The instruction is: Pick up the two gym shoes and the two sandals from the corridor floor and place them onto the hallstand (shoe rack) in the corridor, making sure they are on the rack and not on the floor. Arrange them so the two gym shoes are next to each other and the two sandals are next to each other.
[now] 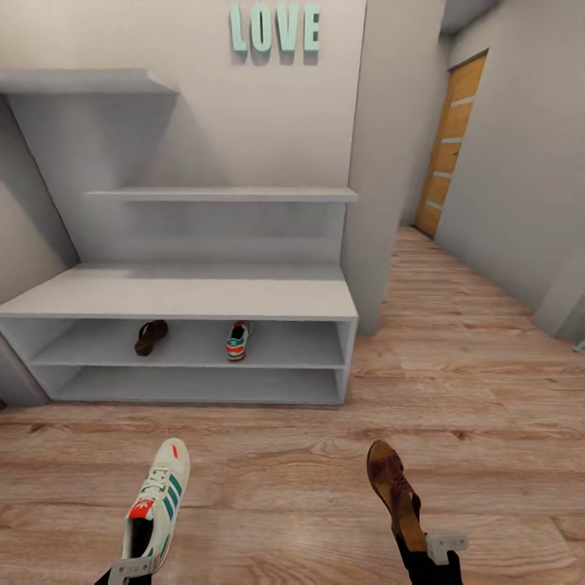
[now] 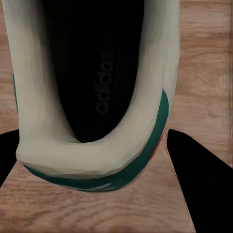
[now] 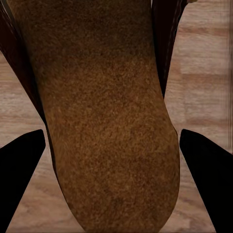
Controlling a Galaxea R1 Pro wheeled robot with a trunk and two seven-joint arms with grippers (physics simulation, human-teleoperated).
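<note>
A white gym shoe with green stripes hangs over the corridor floor, and my left gripper is shut on its heel. In the left wrist view the fingers flank the heel of that shoe. My right gripper is shut on the heel of a brown sandal, whose tan insole sits between the fingers in the right wrist view. On the upper low shelf of the white hallstand lie the other sandal and the other gym shoe, apart from each other.
A grey wall pillar stands just right of the rack. Beyond it the corridor runs to a wooden door. Teal LOVE letters hang on the wall above the floating shelf. Plank floor lies between me and the rack.
</note>
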